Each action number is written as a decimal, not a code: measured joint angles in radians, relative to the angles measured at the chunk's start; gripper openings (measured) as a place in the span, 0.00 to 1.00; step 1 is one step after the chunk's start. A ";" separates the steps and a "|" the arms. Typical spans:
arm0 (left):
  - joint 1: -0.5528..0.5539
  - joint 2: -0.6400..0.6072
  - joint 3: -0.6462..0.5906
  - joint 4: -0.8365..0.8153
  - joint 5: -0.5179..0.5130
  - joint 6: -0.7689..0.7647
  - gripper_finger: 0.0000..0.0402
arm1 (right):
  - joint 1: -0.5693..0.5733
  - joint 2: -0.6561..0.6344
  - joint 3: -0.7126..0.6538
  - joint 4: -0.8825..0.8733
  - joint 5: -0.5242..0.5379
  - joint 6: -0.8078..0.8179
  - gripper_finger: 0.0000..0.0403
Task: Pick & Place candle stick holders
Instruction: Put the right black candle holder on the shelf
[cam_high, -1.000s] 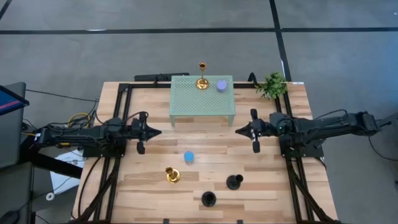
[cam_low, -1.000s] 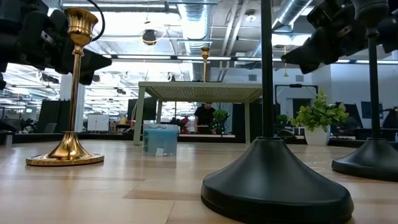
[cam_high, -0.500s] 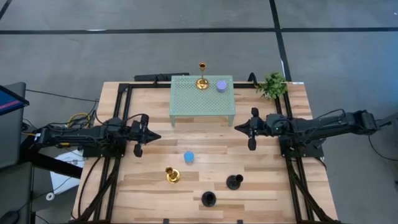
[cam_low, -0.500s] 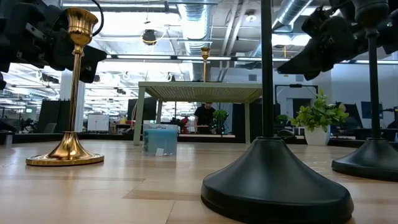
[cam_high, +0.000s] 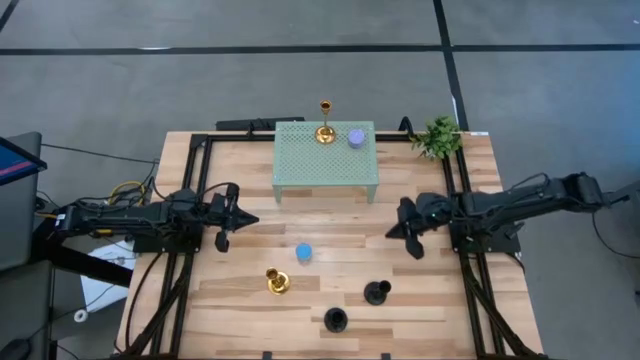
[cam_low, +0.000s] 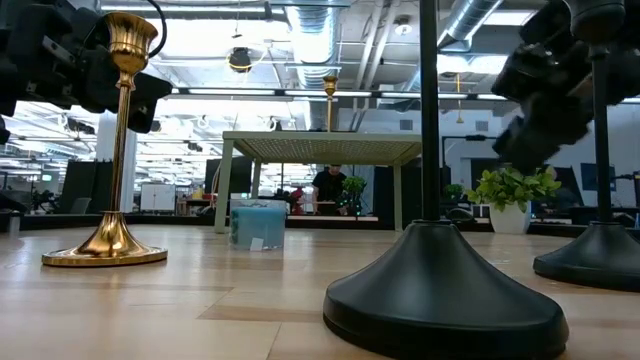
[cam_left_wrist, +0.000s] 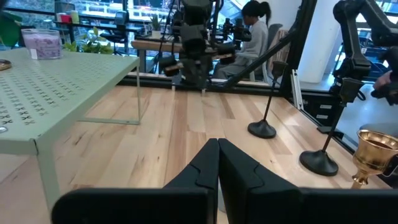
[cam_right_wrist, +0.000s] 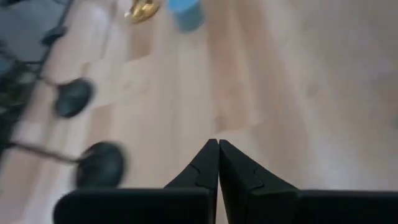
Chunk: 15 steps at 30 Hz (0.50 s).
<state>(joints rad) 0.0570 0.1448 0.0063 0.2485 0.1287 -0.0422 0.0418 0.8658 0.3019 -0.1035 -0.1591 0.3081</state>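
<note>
A gold candle stick holder and a squat purple one stand on the pale green stand. On the table stand a blue cylinder, a second gold holder and two black holders, each on its round base. My left gripper hovers shut at the table's left, pointing level toward the middle. My right gripper hangs shut at the right, tipped down toward the board above and beyond the black holders. Neither holds anything.
A small green plant stands at the far right corner. Black frame rails run along both sides of the wooden table. Bare board lies between the stand and the blue cylinder. A person sits in the room beyond.
My right gripper has sunk toward the board and shifted toward the table's near edge, tipping its fingers downward and rolling at the wrist. It stays shut. The holders have not moved.
</note>
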 joint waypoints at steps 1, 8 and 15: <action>0.000 0.000 0.000 0.000 0.000 0.000 0.02 | 0.020 0.000 0.000 -0.006 -0.022 0.023 0.02; 0.000 0.000 0.000 0.000 0.000 -0.004 0.02 | 0.208 0.006 0.000 -0.007 0.001 0.086 0.14; 0.000 0.000 0.000 0.000 0.000 -0.045 0.02 | 0.386 0.006 0.000 0.027 0.168 0.143 0.23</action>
<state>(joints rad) 0.0574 0.1448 0.0063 0.2485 0.1287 -0.0872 0.4277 0.8722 0.3019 -0.0769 0.0090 0.4511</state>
